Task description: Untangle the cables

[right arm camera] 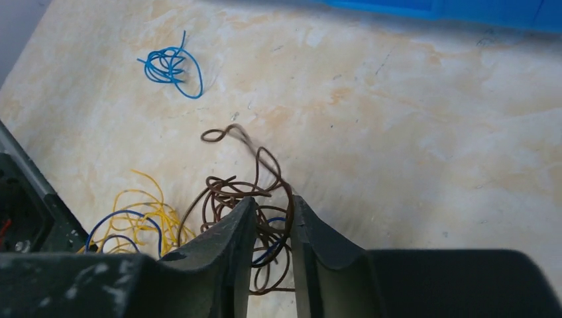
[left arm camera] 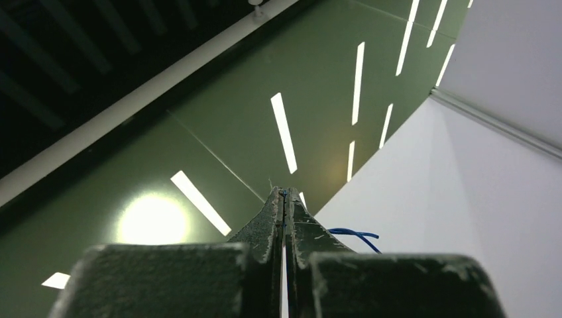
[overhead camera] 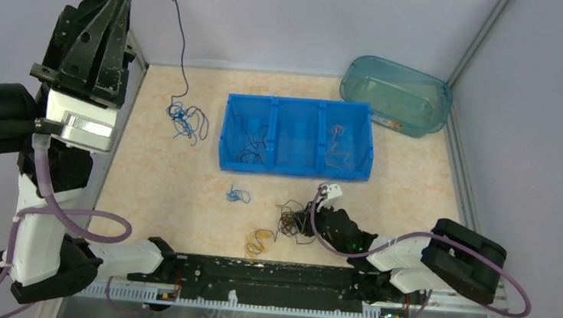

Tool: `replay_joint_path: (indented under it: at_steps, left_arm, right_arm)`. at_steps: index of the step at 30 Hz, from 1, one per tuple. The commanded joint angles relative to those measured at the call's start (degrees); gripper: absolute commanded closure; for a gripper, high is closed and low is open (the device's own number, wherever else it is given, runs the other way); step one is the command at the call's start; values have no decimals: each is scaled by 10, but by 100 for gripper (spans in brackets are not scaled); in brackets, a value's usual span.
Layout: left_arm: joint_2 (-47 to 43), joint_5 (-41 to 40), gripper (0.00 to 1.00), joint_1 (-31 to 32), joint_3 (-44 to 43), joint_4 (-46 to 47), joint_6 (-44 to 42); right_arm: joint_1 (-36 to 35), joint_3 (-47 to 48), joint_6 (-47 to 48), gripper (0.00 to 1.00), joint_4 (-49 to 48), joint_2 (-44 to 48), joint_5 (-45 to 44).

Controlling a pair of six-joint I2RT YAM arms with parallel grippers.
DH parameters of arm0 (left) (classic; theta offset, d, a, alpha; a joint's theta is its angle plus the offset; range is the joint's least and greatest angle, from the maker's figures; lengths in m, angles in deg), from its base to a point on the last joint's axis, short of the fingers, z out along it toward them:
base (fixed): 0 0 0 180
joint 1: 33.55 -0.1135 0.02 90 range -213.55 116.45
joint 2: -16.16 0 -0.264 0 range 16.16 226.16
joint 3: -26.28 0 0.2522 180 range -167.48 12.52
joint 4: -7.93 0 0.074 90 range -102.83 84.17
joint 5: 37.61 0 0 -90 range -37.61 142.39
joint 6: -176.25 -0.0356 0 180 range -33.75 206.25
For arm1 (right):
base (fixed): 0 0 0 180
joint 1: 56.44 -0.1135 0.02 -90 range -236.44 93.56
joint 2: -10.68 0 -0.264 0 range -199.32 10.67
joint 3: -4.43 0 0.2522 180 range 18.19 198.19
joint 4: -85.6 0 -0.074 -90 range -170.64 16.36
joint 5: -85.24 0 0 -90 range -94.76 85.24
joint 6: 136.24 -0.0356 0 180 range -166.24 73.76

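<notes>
1. Right gripper fingers fill the bottom of my right wrist view. They stand a narrow gap apart, straddling the brown tangle. I cannot tell if any strand is pinched.
2. Just left of them, a yellow curl with a blue strand through it is partly cut off by the finger.
3. 1 small blue curl lies well apart on the table.
4. Left gripper is up high, clamped tight on a blue cable. Its tip touches the top view's edge.
5. That cable hangs down to a blue tangle on the table, left of the bin.
6. Of the bin's 3 compartments, the left holds dark wires and the right holds tan wires. I cannot make out the middle.
</notes>
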Motion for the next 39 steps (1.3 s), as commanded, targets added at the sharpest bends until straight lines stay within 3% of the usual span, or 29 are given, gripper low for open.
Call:
replay_joint_path:
  at_steps: [1, 7, 11, 18, 25, 32, 39]
  left_arm:
    - [-10, 11, 100, 2, -12, -59, 28]
    - [-59, 78, 100, 2, 65, -153, 92]
    - [-79, 84, 100, 2, 117, -174, 143]
    - [-101, 96, 100, 2, 176, -178, 206]
    - [-101, 97, 100, 2, 176, -178, 232]
    - [-102, 97, 100, 2, 170, -178, 232]
    - [-105, 93, 100, 2, 168, -177, 225]
  right_arm:
    - [-4, 43, 57, 61, 61, 70, -6]
    - [-3, 141, 183, 23, 191, 214, 79]
    - [-3, 232, 235, 14, 249, 270, 132]
    - [-4, 317, 246, 21, 259, 256, 225]
    - [-3, 306, 227, 51, 230, 235, 227]
    - [-3, 309, 209, 35, 212, 202, 238]
    - [-3, 324, 202, 31, 197, 169, 284]
